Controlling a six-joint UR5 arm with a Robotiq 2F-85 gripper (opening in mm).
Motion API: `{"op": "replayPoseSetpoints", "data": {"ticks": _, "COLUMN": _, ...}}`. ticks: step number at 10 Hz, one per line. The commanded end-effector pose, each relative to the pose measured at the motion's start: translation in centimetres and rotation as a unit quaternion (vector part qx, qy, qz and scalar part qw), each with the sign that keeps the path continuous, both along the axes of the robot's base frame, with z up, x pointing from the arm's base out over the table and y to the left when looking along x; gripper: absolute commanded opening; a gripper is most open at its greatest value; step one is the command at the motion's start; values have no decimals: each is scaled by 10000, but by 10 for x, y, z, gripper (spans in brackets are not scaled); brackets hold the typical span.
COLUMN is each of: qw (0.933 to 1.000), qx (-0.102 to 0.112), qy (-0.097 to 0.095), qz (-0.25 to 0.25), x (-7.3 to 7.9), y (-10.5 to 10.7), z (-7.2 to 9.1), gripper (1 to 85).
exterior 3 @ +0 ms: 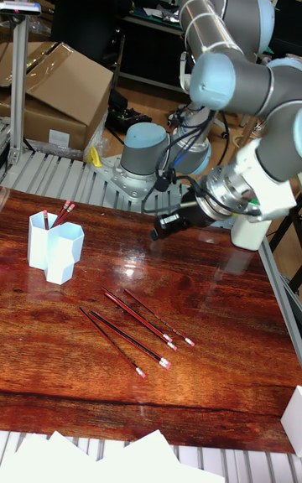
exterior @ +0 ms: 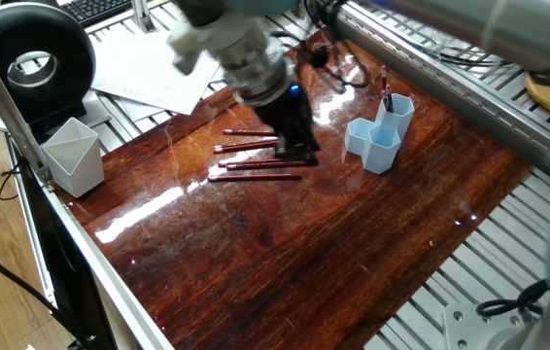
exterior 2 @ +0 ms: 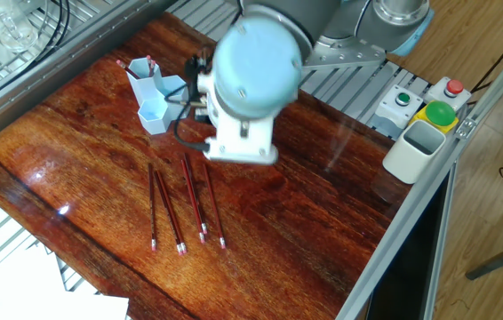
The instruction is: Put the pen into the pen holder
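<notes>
Hovering over the loose pens, the robot's hand (exterior: 297,146) points its dark fingers down toward the desk (exterior: 285,243); whether they are spread or closed I cannot tell, as the motion blurs them in one fixed view, the arm hides them in the other, and the tall view shows them only as a dark block (exterior 3: 168,223). Nothing can be seen between them. Several red pens (exterior 2: 186,207) lie side by side on the glossy brown wood, roughly parallel, near one another but apart, their pale tips toward the desk's edge by the white papers (exterior: 158,63). The light blue pen holder (exterior: 380,133) stands upright near the far edge by the metal rail, well apart from the loose pens and off to one side of the hand. Three red pens (exterior 3: 57,215) stand in its tallest tube, leaning slightly. A pale grey angular cup (exterior: 73,156) sits at another edge of the desk, far from the holder.
</notes>
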State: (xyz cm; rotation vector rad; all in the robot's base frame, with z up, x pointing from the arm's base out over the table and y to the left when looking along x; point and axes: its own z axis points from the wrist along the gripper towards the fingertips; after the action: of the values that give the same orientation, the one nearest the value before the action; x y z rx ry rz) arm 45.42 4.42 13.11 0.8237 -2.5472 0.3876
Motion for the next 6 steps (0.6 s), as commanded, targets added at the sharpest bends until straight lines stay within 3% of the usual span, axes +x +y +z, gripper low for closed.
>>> {"op": "replayPoseSetpoints", "data": {"ticks": 1, "qw": 9996, "qx": -10, "qy": 164, "qz": 210, "x": 3, "y": 8, "z": -1, "gripper": 250}}
{"op": "replayPoseSetpoints", "data": {"ticks": 3, "qw": 9989, "qx": 224, "qy": 208, "qz": 359, "x": 4, "y": 16, "z": -5, "gripper": 287}}
{"op": "replayPoseSetpoints", "data": {"ticks": 6, "qw": 9986, "qx": 140, "qy": 213, "qz": 469, "x": 6, "y": 10, "z": -3, "gripper": 297}}
